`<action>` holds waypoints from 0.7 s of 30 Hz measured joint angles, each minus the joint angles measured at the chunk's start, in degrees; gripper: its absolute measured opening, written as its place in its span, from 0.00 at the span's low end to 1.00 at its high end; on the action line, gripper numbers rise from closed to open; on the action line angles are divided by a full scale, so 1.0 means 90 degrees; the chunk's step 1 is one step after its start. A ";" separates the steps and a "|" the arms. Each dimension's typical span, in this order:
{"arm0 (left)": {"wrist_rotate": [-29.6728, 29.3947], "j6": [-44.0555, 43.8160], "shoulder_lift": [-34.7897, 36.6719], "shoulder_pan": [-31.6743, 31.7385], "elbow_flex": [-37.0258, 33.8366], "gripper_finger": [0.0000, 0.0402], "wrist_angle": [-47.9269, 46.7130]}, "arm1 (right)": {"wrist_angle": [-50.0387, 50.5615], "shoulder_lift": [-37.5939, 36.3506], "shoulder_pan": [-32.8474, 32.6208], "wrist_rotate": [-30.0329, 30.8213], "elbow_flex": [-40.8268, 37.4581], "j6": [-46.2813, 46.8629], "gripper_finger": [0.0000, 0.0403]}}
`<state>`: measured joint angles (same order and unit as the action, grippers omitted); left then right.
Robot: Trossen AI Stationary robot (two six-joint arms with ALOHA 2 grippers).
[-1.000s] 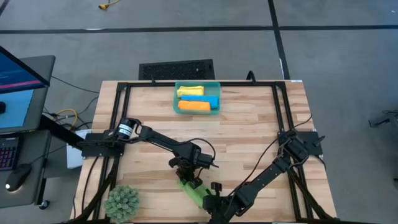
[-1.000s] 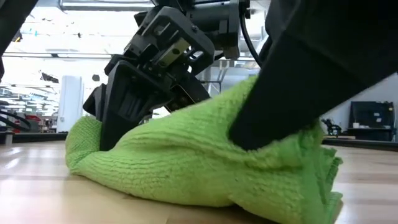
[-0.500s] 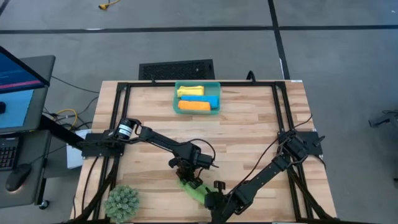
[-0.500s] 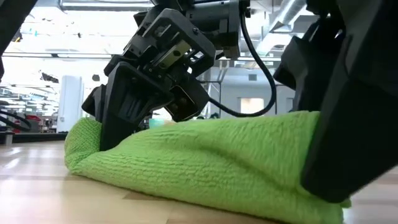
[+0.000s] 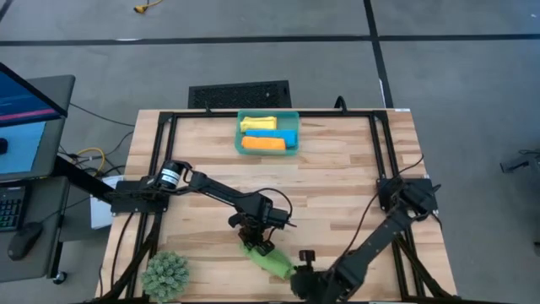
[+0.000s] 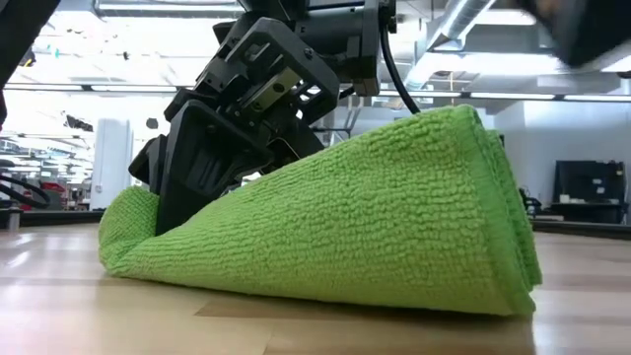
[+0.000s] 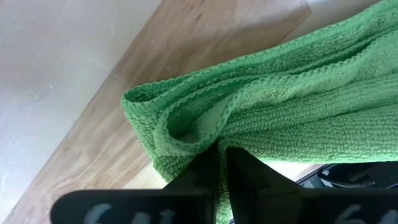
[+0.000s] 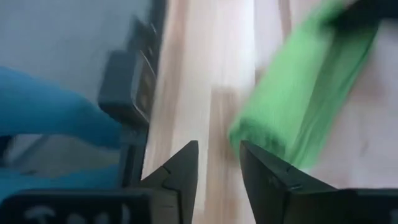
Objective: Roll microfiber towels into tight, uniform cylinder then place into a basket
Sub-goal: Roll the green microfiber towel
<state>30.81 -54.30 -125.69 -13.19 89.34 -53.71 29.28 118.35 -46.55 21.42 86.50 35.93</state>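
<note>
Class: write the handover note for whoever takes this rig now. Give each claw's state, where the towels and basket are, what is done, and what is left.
Left claw: shut on one end of the green towel, which lies rolled on the table's near side.
Right claw: open, clear of the towel's other end.
Basket: far side of the table, holding the yellow towel, blue towel and orange towel, all rolled.
Done: three towels in.
Left: tidy the green roll, then put it in the basket.

Wooden table (image 5: pixel 337 160) — towel (image 5: pixel 268 259), basket (image 5: pixel 292 118), plant (image 5: pixel 165 274)
</note>
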 joint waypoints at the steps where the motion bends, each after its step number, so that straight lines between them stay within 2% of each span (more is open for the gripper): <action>1: 0.0000 0.0000 0.0000 0.0000 0.0000 0.02 0.0001 | -0.0173 -0.0013 -0.0069 0.0281 0.0000 -0.0386 0.35; 4: 0.0002 0.0002 -0.0002 0.0000 0.0000 0.02 0.0002 | -0.0627 -0.0008 -0.0253 0.1017 0.0000 -0.1563 0.34; 10: 0.0005 -0.0022 -0.0002 -0.0002 0.0000 0.02 0.0015 | -0.1018 0.0167 -0.0066 0.0912 -0.0006 -0.3064 0.34; 14: 0.0007 -0.0023 -0.0002 -0.0002 0.0000 0.02 0.0012 | -0.1057 0.0299 0.0156 0.0792 -0.0012 -0.3495 0.36; 21: 0.0025 -0.0003 -0.0002 -0.0005 0.0000 0.02 0.0010 | -0.0983 0.0318 0.0349 0.0392 0.0000 -0.3580 0.37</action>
<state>31.03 -54.33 -125.71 -13.23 89.34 -53.63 20.44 121.21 -43.41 24.95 86.50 3.72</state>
